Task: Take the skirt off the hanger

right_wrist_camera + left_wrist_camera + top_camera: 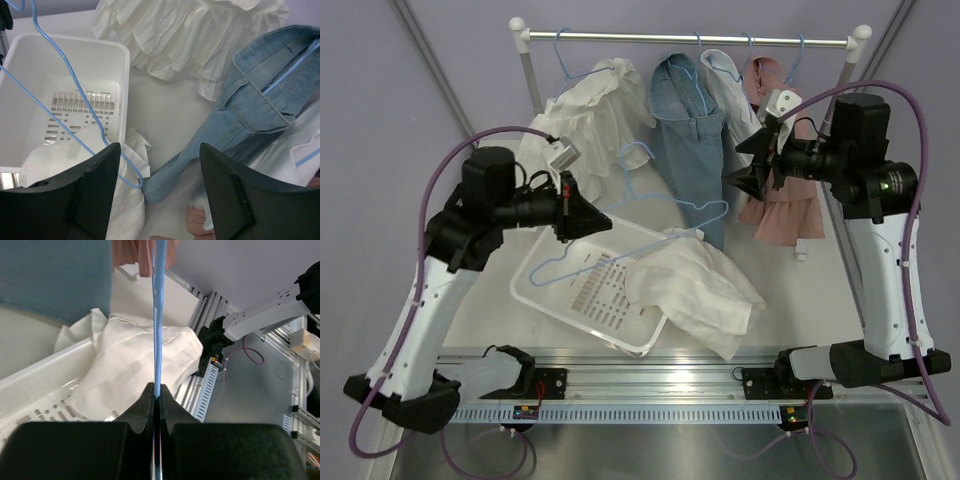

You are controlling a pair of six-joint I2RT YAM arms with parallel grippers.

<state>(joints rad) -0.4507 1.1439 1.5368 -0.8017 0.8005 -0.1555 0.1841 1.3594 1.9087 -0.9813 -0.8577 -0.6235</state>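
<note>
Blue hanger (159, 315) pinched above the basket (560, 300)
Left gripper (156, 390) clamped on its wire; right gripper (160, 150) spread apart; white skirt (695, 290) drapes over the basket's right edge.

The hanger (160, 315) is pale blue wire. The skirt (700, 290) is plain white, and so is the slotted basket (545, 285). The denim garment (690, 140) is faded blue, the frilled garment (782, 215) dusty pink, the pleated garment (590, 110) white. The walls (380, 100) are lilac.
</note>
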